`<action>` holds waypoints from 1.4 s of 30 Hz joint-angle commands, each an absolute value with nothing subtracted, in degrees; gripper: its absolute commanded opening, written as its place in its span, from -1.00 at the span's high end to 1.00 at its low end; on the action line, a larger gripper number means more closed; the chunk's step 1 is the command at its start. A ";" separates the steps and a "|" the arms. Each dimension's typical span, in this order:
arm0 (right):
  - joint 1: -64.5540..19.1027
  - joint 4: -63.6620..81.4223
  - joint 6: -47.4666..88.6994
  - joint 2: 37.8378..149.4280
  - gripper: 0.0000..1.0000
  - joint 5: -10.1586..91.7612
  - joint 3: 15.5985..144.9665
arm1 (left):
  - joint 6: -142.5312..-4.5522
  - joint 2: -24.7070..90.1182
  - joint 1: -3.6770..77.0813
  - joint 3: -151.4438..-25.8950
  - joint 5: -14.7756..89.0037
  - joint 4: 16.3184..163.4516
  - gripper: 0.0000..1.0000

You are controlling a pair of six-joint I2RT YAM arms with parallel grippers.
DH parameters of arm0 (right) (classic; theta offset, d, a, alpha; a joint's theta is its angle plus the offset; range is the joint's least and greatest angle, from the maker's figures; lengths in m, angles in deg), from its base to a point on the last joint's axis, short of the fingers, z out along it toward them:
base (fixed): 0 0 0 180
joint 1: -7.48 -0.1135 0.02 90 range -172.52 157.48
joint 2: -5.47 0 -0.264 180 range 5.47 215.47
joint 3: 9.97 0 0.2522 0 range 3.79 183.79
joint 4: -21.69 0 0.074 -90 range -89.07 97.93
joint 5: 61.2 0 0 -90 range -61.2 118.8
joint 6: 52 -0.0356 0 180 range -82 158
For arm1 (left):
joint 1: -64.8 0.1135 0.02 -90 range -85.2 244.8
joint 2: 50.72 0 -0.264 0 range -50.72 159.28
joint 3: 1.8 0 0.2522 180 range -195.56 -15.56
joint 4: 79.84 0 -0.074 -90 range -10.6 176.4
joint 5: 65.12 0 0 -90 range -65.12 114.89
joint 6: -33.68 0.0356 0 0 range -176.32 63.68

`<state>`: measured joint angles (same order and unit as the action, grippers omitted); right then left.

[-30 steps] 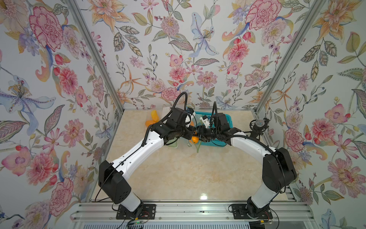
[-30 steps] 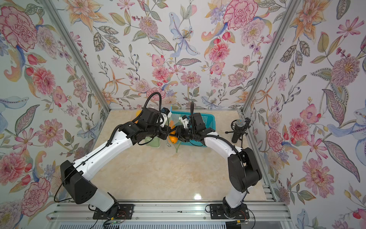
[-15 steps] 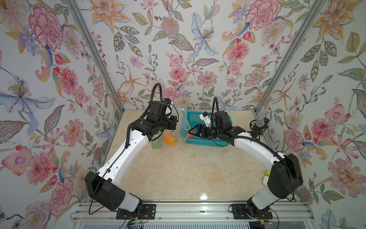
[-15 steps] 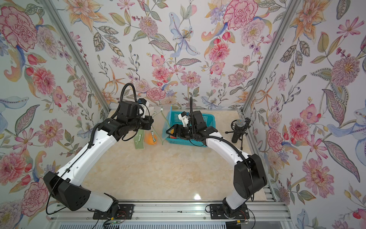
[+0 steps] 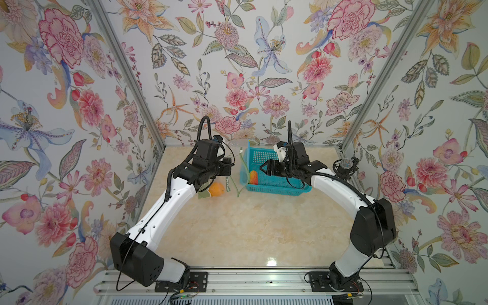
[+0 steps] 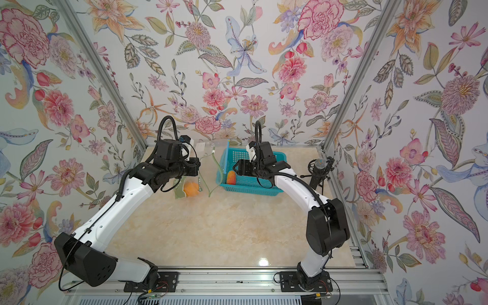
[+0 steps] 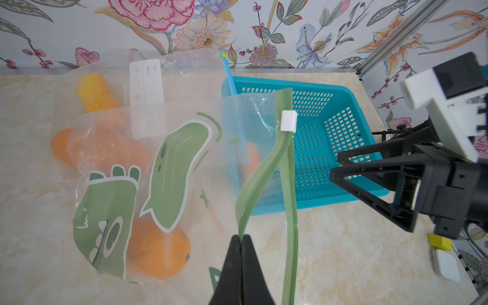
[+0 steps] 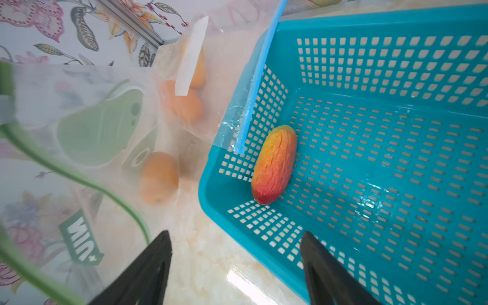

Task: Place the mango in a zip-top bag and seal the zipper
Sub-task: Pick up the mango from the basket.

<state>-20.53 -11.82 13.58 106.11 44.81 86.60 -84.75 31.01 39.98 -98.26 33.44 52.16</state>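
Now the left tool [image 7: 241,239] is pinched tight on one green lip of the zip-top bag [image 7: 169,163], whose mouth gapes open. The white slider [image 7: 288,121] sits at the zipper's far end. The right tool [image 8: 233,233] hangs empty, jaws wide apart, over the edge of the blue basket [image 8: 383,23]. The mango [image 8: 274,165] lies inside the basket, against the wall nearest the bag. An orange [image 7: 158,248] shows through the bag, on the tabletop [image 5: 250,224].
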 commanded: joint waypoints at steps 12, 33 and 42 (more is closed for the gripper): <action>-23.72 -15.31 16.63 127.11 -0.48 42.66 97.01 | -87.65 29.72 40.98 -94.69 34.29 56.89 1.00; -20.65 -16.94 18.07 118.37 0.44 42.65 95.92 | -88.35 29.24 41.07 -93.39 34.90 58.52 1.00; -24.46 -13.53 13.91 97.59 0.39 44.33 83.74 | -88.68 29.13 41.16 -93.36 35.12 59.28 1.00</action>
<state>-22.61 -15.10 16.02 101.82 43.13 86.84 -87.28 30.90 40.44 -94.06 34.99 58.07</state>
